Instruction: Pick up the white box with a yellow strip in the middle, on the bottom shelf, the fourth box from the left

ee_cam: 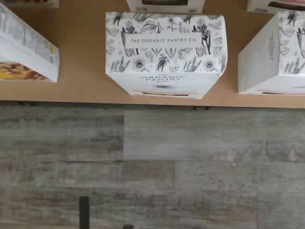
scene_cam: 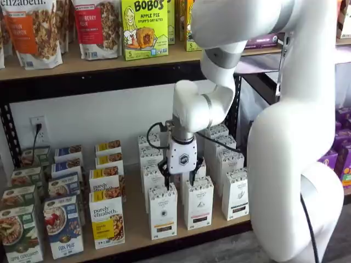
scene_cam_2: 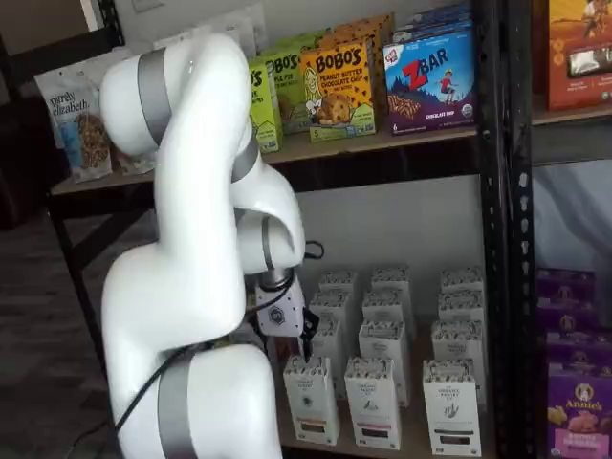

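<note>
The white box (ee_cam: 164,52) stands at the front of the bottom shelf (ee_cam: 81,71); in the wrist view I look down on its top, printed with dark botanical drawings. In both shelf views it is the tall narrow carton (scene_cam: 163,211) (scene_cam_2: 311,397) in the front row of the tan board (scene_cam: 134,219). My gripper (scene_cam: 180,183) hangs just above and in front of the carton's top. Its two black fingers are spread with a plain gap and hold nothing.
A matching white carton (scene_cam: 198,203) (ee_cam: 274,57) stands close on one side, and purely elizabeth boxes (scene_cam: 107,222) on the other. More white cartons fill the rows behind. The upper shelf carries Bobo's boxes (scene_cam: 143,27). A black upright (scene_cam_2: 497,239) borders the bay.
</note>
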Robot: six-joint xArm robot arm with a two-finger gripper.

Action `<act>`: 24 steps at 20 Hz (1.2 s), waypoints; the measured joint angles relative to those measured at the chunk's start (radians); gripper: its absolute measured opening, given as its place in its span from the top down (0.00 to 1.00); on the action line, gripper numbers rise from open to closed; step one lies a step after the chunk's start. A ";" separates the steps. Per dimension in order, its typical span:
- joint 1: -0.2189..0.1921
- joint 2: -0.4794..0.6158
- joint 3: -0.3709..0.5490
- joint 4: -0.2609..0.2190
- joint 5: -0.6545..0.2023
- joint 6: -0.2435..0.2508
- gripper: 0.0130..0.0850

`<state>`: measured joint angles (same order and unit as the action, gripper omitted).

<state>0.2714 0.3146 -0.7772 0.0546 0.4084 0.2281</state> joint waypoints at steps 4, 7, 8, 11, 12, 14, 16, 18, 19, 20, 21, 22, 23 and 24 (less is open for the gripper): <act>0.011 0.065 -0.035 -0.016 -0.015 0.024 0.00; 0.024 0.118 -0.073 0.010 -0.014 0.012 0.00; 0.027 0.132 -0.086 0.022 -0.008 0.005 0.00; 0.040 0.182 -0.132 0.041 0.006 0.002 0.00; 0.043 0.193 -0.142 0.042 0.002 0.004 0.00; 0.049 0.218 -0.165 0.037 -0.001 0.014 0.00; 0.054 0.245 -0.191 0.036 -0.005 0.019 0.00; 0.056 0.273 -0.220 0.030 -0.013 0.027 0.00; 0.056 0.286 -0.236 0.027 -0.012 0.030 0.00; 0.056 0.297 -0.247 0.033 -0.014 0.024 0.00; 0.056 0.305 -0.259 0.035 -0.013 0.021 0.00; 0.052 0.317 -0.275 0.035 -0.009 0.019 0.00; 0.048 0.325 -0.287 0.039 -0.007 0.011 0.00; 0.045 0.331 -0.298 0.042 -0.004 0.005 0.00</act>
<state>0.3160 0.6459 -1.0750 0.0963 0.4044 0.2335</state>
